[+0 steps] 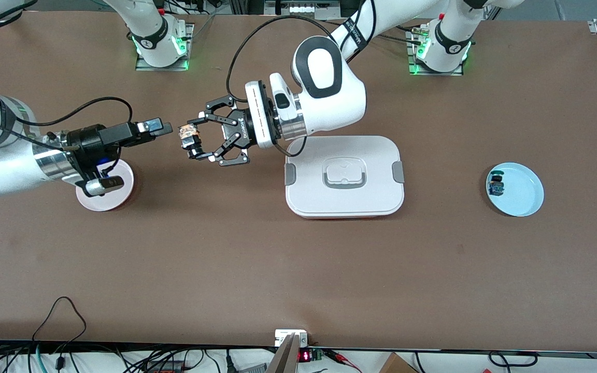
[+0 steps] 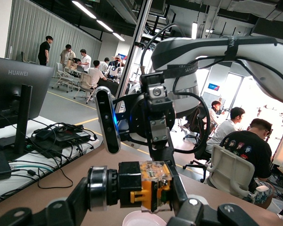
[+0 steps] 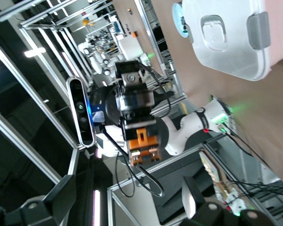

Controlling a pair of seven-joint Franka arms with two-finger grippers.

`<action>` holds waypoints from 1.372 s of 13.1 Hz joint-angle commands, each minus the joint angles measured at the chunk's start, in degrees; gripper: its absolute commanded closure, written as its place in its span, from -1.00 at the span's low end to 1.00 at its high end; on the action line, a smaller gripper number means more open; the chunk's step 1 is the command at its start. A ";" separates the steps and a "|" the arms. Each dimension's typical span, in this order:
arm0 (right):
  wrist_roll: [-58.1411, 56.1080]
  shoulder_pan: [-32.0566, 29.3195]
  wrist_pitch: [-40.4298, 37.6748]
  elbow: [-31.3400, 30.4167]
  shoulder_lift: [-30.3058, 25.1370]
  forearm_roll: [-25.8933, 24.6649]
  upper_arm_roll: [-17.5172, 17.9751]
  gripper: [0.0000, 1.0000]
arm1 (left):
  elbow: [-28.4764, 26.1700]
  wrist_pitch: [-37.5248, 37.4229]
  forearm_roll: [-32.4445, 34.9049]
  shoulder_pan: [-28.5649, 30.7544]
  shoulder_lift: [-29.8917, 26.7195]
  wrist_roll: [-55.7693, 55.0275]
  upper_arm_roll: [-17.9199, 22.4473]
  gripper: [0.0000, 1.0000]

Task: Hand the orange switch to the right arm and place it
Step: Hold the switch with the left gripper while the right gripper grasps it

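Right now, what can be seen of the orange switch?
The orange switch is a tiny part with a translucent orange section and a black blocky body. It is held in the air, lying sideways, between the left gripper's fingertips, above bare table between the white lidded box and the pink plate. The right gripper faces it, not touching it.

Your left gripper (image 1: pixel 193 141) is up over the table, its arm stretched level toward the right arm's end, fingers clamped on the orange switch (image 1: pixel 189 135). Your right arm (image 1: pixel 13 155) reaches in level from its own end; its right gripper (image 1: pixel 166 128) points at the switch, stopped just short of it, fingers wide open.
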 commanded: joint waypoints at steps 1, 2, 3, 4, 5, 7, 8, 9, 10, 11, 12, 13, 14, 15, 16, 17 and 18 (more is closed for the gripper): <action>-1.59 -0.17 0.84 0.16 2.37 4.20 0.05 -1.00 | 0.75 0.40 -0.96 -0.44 -0.22 -0.03 0.52 1.00; -1.60 0.00 1.72 0.25 2.90 4.99 0.05 -1.00 | 0.75 0.40 -0.96 -0.44 -0.22 -0.03 0.52 1.00; -1.60 0.26 2.25 0.25 3.25 5.87 0.05 -1.00 | 0.75 0.40 -0.96 -0.44 -0.22 -0.03 0.52 1.00; -1.60 0.53 3.30 0.16 3.51 6.23 0.05 -1.00 | 0.66 0.40 -0.96 -0.36 -0.22 -0.03 0.52 1.00; -1.60 0.96 4.62 0.25 3.60 6.32 0.22 -1.00 | 0.66 0.40 -1.05 -0.36 -0.22 0.06 0.52 1.00; -1.60 2.11 5.16 0.16 3.61 7.11 0.23 -1.00 | 0.66 0.40 -0.96 -0.53 -0.22 0.06 0.52 1.00; -1.60 2.37 5.16 0.16 3.61 7.11 0.23 -1.00 | 0.66 0.40 -0.96 -0.53 -0.22 0.06 0.52 1.00; -1.60 2.98 5.16 0.16 3.61 7.11 0.31 -1.00 | 0.66 0.40 -0.96 -0.53 -0.22 0.06 0.52 1.00; -1.60 3.34 5.25 -0.10 3.61 7.11 0.31 -0.99 | 0.66 0.40 -0.96 -0.53 -0.22 0.15 0.52 1.00; -1.60 3.52 5.16 -0.71 3.52 7.11 0.31 -0.99 | 0.66 0.40 -0.96 -0.62 -0.22 0.06 0.52 1.00; -1.60 3.60 5.16 -0.81 3.52 7.02 0.31 -0.99 | 0.66 0.40 -0.96 -0.62 -0.22 0.06 0.52 1.00; -1.60 4.04 5.25 -0.72 3.52 7.02 0.31 -0.96 | 0.66 0.40 -0.96 -0.62 -0.13 0.06 0.52 1.00; -1.60 4.22 5.25 -0.72 3.52 7.11 0.31 -0.93 | 0.66 0.40 -1.05 -0.62 -0.13 0.06 0.52 1.00; -1.60 4.39 5.07 -0.81 3.52 7.11 0.31 -0.86 | 0.66 0.40 -1.05 -0.62 -0.13 0.06 0.52 1.00; -1.68 4.31 4.72 -0.81 3.52 7.02 0.31 -0.75 | 0.66 0.40 -1.05 -0.62 -0.13 0.15 0.52 1.00; -1.77 4.31 4.63 -0.81 3.43 6.93 0.31 -0.74 | 0.75 0.40 -1.05 -0.62 -0.13 0.06 0.52 1.00; -1.86 4.31 4.20 -0.89 3.43 6.67 0.31 -0.74 | 0.75 0.40 -1.05 -0.62 -0.13 0.06 0.52 1.00</action>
